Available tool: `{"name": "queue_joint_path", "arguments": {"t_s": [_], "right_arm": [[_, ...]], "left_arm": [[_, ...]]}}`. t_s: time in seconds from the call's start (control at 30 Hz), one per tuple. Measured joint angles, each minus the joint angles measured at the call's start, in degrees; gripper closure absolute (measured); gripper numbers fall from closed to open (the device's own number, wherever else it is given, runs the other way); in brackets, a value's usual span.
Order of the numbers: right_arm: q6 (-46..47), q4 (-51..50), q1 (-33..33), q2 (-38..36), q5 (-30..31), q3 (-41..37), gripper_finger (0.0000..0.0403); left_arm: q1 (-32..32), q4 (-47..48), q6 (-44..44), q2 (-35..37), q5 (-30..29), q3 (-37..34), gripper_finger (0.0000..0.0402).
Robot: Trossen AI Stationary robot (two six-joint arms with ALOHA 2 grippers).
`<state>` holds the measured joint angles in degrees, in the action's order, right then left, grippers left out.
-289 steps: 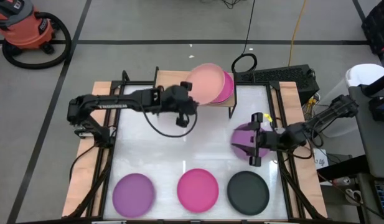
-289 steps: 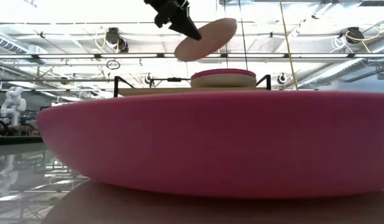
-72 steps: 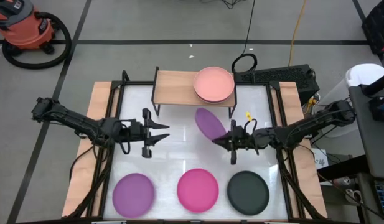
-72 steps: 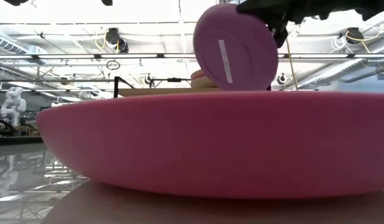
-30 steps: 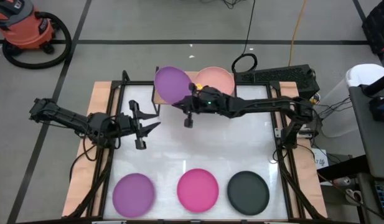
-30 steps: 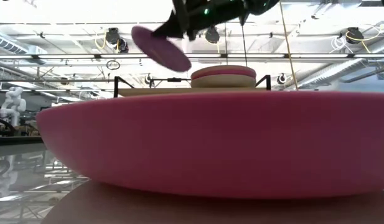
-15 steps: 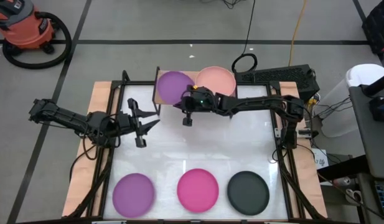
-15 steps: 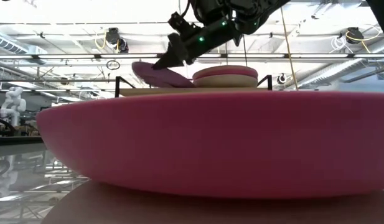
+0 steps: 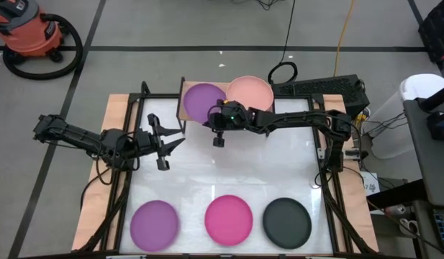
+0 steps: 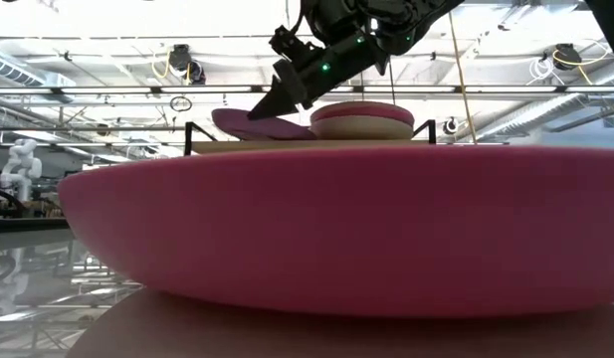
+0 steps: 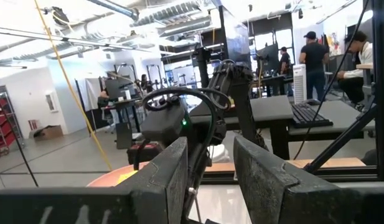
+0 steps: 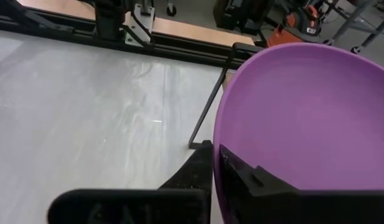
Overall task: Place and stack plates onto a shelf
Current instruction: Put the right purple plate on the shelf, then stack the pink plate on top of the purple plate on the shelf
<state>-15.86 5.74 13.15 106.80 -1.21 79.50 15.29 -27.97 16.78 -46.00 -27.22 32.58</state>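
A purple plate [image 9: 202, 100] lies on the left half of the shelf [image 9: 184, 118], next to a stack topped by a salmon pink plate [image 9: 250, 92] on the right half. My right gripper [image 9: 214, 113] reaches in from the table's right and is shut on the purple plate's rim. In the low view the purple plate [image 10: 255, 127] sits low on the board [image 10: 217, 146], beside the stack [image 10: 361, 119]. My left gripper [image 9: 173, 140] hangs open over the table's left part, nothing between its fingers [image 11: 179, 177]. My right gripper pinches the purple plate's rim [image 12: 224, 163] on the side toward the table's near right. One finger lies inside the dish and one under it. The fingers [image 10: 267, 107] slant down toward the far left. The plate lies slightly tilted on the shelf top, its left side raised.
Three more plates lie in a row along the near edge: purple [image 9: 155, 221], magenta [image 9: 229, 218] and black [image 9: 286, 221]. The magenta one [image 10: 336, 229] fills the low view's foreground. Bare white tabletop lies between this row and the shelf. People stand in the room beyond.
My right gripper has come down over the shelf's left half with the purple plate. The plate, tilted and held high a second ago, now lies slightly tilted on the board next to the stack. The fingers stay on its rim.
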Motion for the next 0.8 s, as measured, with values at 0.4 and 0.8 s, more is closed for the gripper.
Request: {"name": "queue_joint_path", "arguments": {"t_s": [0.4, 0.8], "right_arm": [[0.17, 4.27, 0.02, 0.04, -0.04, -0.09, 0.0335], [3.08, 4.31, -4.3, -5.88, -0.35, -0.15, 0.0276]], "left_arm": [[0.0, 0.0, -0.04, -0.02, 0.02, 0.0, 0.0266], [0.88, 2.49, -7.7, -0.11, 0.12, -0.02, 0.0266]]}}
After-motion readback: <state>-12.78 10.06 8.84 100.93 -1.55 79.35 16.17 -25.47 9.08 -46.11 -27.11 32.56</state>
